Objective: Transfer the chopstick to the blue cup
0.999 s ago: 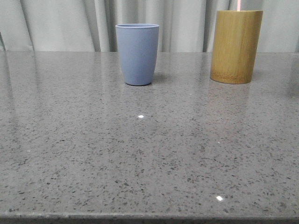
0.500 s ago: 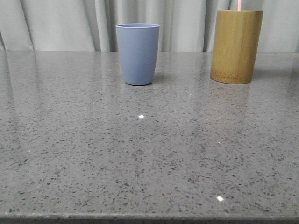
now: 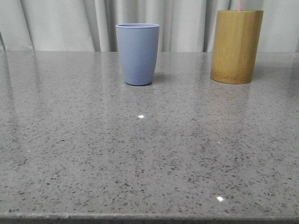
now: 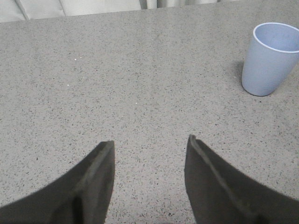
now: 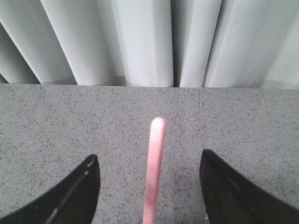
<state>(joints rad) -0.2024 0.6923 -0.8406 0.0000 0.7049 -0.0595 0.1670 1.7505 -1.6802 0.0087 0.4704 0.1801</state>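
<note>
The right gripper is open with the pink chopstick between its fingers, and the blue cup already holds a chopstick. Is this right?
Not entirely. The blue cup holds nothing: the left wrist view looks into its mouth and no stick shows there. The rest stands: in the right wrist view the right gripper is open, with the pink chopstick between its fingers.

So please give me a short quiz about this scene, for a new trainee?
1. True or false: the pink chopstick sits between the open fingers of the right gripper.
2. Which is taller, the blue cup or the bamboo holder?
3. The left gripper is: A) shut on the cup, B) open above the table, C) out of view.

Key: 1 true; 2 bamboo holder; 3 B.
</note>
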